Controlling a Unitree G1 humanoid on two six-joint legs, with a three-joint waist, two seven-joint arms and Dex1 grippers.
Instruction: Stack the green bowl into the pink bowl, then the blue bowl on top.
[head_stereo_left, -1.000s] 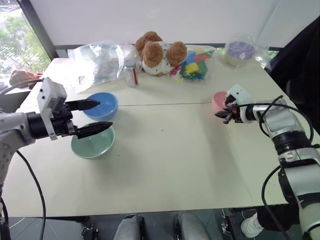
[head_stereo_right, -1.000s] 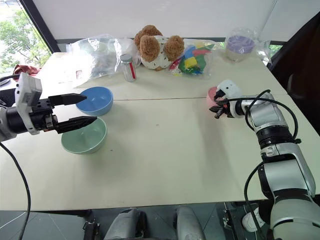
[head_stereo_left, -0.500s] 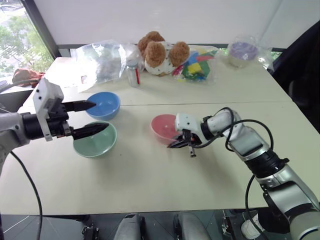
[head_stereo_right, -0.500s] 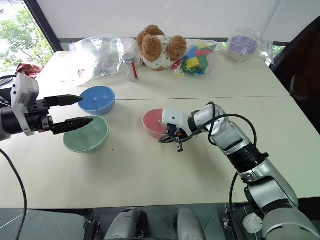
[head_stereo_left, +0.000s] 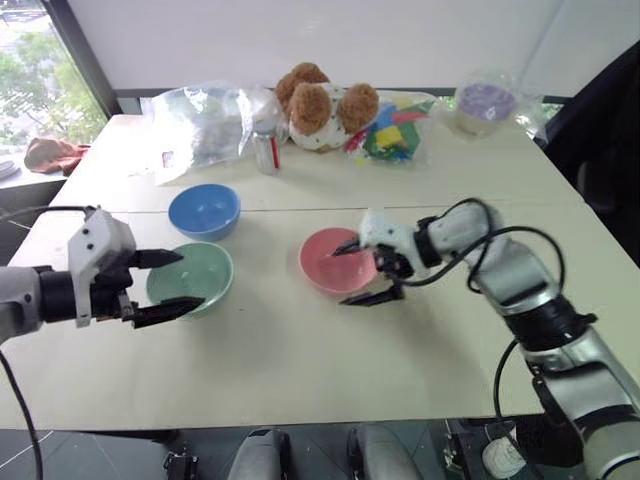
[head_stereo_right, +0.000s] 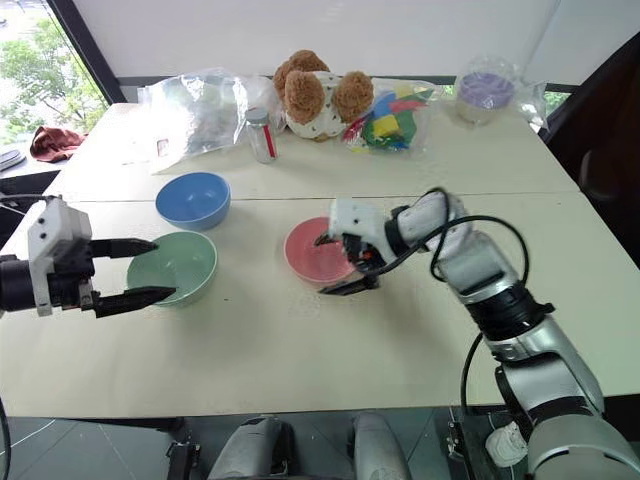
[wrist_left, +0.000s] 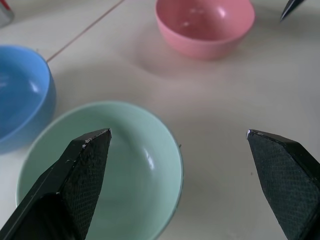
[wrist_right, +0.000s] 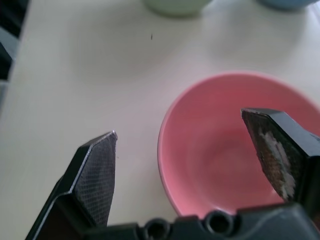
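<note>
A wide, pale cream tabletop (head_stereo_left: 300, 370) is seen, with a thin seam running across its middle. A white wall stands behind it, and a window with green trees is seen at the far left corner.

The pink bowl (head_stereo_left: 338, 262) is set near the middle of the tabletop, upright and empty. The right pincer (head_stereo_left: 362, 272) is held at the bowl's near rim with its two black fingers spread wide apart; one finger is seen over the inside of the bowl and the other over the tabletop just outside it. Nothing is gripped, and it cannot be told if a finger touches the bowl.

The green bowl (head_stereo_left: 192, 277) is found on the left side, well apart from the pink bowl. The blue bowl (head_stereo_left: 204, 211) is placed just behind it, across the seam, close by but not touching. Both are upright and empty.

The left pincer (head_stereo_left: 157, 285) is held at the green bowl's left edge, its fingers spread wide apart and nothing held between them.

Along the far edge of the tabletop, a brown teddy bear (head_stereo_left: 322, 105), a clear plastic bag (head_stereo_left: 203, 125), a small jar (head_stereo_left: 264, 148), a bag of bright toys (head_stereo_left: 392, 128) and a clear tub with a purple lid (head_stereo_left: 482, 103) are lined up.
</note>
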